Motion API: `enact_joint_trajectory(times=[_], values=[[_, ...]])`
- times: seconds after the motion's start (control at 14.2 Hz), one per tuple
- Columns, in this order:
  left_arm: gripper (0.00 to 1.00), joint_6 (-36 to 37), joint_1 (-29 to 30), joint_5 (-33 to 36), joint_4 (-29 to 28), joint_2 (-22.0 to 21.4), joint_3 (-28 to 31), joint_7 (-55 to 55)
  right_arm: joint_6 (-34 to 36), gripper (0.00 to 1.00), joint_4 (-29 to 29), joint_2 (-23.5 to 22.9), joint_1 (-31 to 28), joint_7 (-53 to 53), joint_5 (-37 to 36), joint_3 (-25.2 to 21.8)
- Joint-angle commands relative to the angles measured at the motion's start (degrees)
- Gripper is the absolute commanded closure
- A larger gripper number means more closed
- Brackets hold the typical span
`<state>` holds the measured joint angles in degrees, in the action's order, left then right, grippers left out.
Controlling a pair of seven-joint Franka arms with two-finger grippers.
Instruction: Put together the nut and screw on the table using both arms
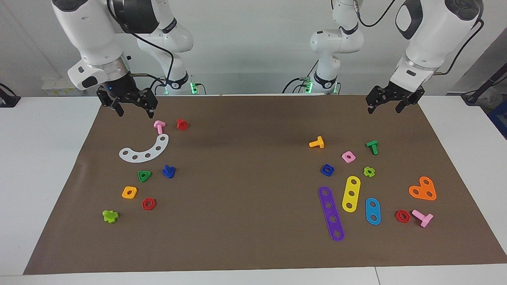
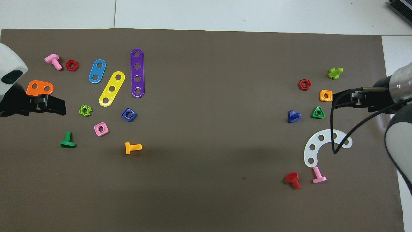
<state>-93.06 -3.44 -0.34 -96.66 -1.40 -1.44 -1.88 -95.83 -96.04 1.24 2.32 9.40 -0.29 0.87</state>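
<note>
With both my grippers spread wide and holding nothing, I should drop my left gripper point(image 1: 383, 107) squarely over the nut point(image 1: 327, 170) and my right gripper point(image 1: 134, 109) over the screw point(image 1: 168, 171).

Robot lab: two arms point(image 1: 99, 43) over a table point(image 1: 47, 158).

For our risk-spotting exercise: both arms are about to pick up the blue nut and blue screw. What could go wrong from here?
1. The nut lies close to the purple strip and pink square nut; the left end effector may nudge them.
2. The screw sits beside the green triangle nut; the right end effector could grab wrongly.
3. The screw may tip when gripped.
</note>
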Motion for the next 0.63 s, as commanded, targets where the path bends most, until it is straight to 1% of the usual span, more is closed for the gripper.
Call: enact_joint_trajectory(times=[0.0, 0.14, 0.28, 0.35, 0.42, 0.56], values=[[0.00, -7.9, -0.8, -0.4, -6.5, 0.1, 0.2, -0.8, -6.7, 0.00, -7.7, 3.0, -0.3, -2.2, 1.5, 0.3], [0.01, -15.0, -1.2, -1.8, -11.3, 0.5, 0.1, -0.8, -10.3, 0.01, -11.3, 3.6, -0.3, -2.4, 1.5, 0.3], [0.01, -21.2, -2.7, -1.9, -13.9, 2.8, 0.1, -0.8, -11.4, 0.01, -12.8, 2.7, -0.3, -4.5, 1.4, 0.3], [0.01, -24.1, -3.7, -1.9, -14.8, 4.1, 0.2, -0.6, -13.7, 0.01, -14.2, 2.4, -0.3, -5.3, 1.4, 0.3], [0.01, -28.2, -4.3, -1.9, -16.6, 5.0, 0.1, -0.1, -17.2, 0.01, -16.8, 2.3, -0.3, -5.4, 1.5, 0.3], [0.04, -35.7, -6.0, -1.9, -20.8, 5.5, 0.0, 1.8, -21.6, 0.02, -19.6, 1.1, -0.3, -5.5, 1.4, 0.3]])
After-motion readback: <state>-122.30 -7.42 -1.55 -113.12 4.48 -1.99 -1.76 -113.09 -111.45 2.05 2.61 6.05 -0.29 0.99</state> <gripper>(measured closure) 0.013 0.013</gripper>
